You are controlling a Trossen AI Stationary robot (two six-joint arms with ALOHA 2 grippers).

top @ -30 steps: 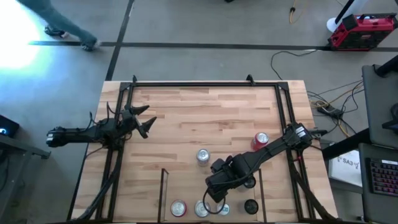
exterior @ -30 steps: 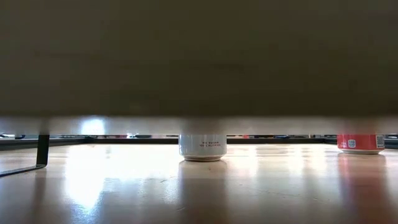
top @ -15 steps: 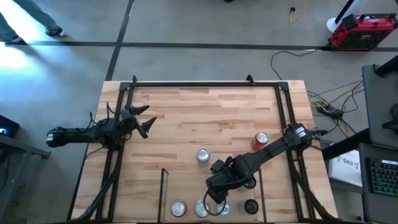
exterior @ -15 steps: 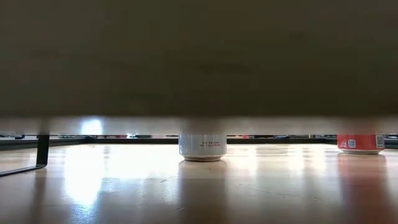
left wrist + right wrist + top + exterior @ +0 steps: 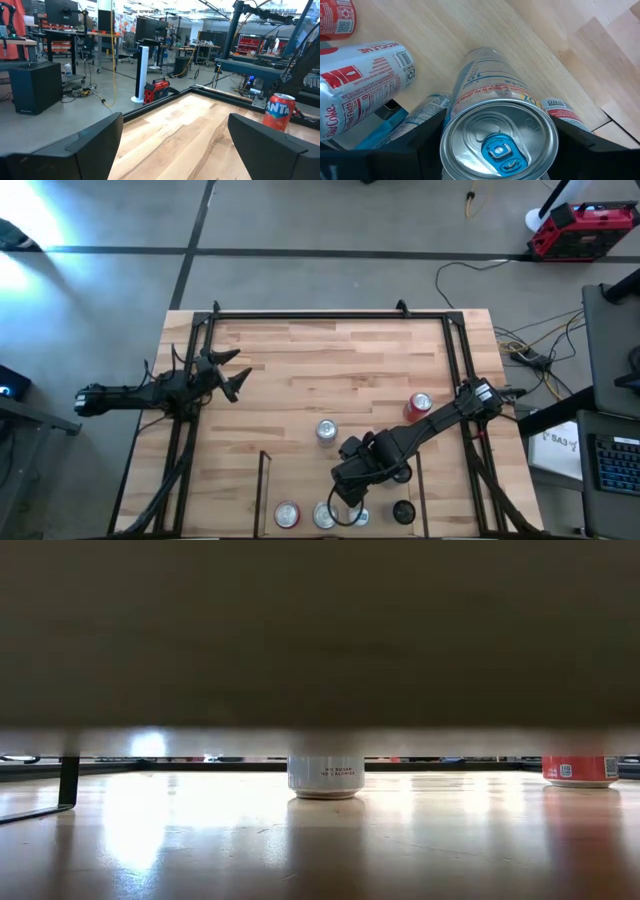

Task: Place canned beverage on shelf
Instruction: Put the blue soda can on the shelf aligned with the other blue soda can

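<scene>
Nothing on the surface (image 5: 350,370) is shifting since a moment ago; only the person beyond the far edge has moved left. Nearest, the right gripper (image 5: 347,502) is reaching into the shelf (image 5: 266,490), its jaws pinching a silver can (image 5: 497,135) with a blue tab, standing upright among other cans. Farther back, the left gripper (image 5: 232,372) is waiting, jaws spread wide.

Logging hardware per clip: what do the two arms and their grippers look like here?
Both arms are dark, slim and jointed, with black cables running along them. The left gripper ends in two pointed black fingers, seen as broad matte black pads from its wrist. The right gripper has the same black fingers. No markings are legible.
</scene>
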